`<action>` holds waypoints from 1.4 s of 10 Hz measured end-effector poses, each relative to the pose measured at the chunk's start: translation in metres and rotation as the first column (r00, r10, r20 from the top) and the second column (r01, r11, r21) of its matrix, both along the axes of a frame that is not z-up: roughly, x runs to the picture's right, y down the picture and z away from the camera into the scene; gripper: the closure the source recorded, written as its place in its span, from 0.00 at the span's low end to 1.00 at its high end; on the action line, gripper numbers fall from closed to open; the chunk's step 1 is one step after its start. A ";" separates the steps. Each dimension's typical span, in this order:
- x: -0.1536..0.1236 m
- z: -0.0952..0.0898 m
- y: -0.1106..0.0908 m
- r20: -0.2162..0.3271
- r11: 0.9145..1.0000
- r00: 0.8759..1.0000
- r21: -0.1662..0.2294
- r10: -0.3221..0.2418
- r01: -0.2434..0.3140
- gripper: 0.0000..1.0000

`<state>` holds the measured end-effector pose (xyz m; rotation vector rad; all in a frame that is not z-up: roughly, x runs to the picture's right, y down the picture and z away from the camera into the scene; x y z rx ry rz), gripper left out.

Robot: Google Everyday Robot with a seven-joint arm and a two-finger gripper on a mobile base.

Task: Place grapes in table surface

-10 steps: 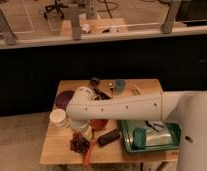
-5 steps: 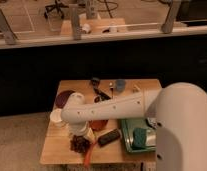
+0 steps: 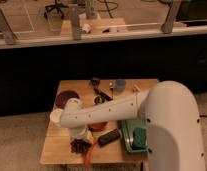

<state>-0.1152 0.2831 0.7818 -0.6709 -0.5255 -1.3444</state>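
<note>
My hand [image 3: 79,134] sits at the end of the white arm, over the front-left part of the surface [image 3: 56,146], pointing down. The wrist housing covers it from this view, so I cannot tell how far open it is or whether it has hold of anything.

The grapes [image 3: 80,145] are directly under the hand on the side toward the front edge, touching it or just beside it. I cannot tell whether they rest on the wood or hang just above it. It is one arm, so there is no choice of side. My judgement is that the coming move is straight down and close on the grapes, with no sideways travel needed.

Grapes' axis: the cluster is compact and lumpy, a bit longer left-right, roughly along the front edge. No stem shows, so I can't tell which way it points.

Neighbours:
- An orange elongated item [image 3: 89,156] is just beside the grapes, front-right.
- A black block [image 3: 109,137] is near, to the right.
- An orange bowl [image 3: 97,127] is tucked under the arm, behind and to the right.
- A white cup [image 3: 56,116] is to the left.
- A dark purple bowl [image 3: 66,98] is well behind.
- A green tray [image 3: 128,141] is further right.

There is bare wood to the left of the grapes.
</note>
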 end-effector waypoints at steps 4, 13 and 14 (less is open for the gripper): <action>0.000 -0.001 0.001 0.003 1.000 1.000 -0.006 0.002 -0.002 0.89; 0.015 -0.011 -0.039 -0.010 0.913 0.919 -0.117 0.393 -0.392 1.00; 0.012 -0.025 -0.052 0.030 0.898 0.902 -0.116 0.430 -0.424 1.00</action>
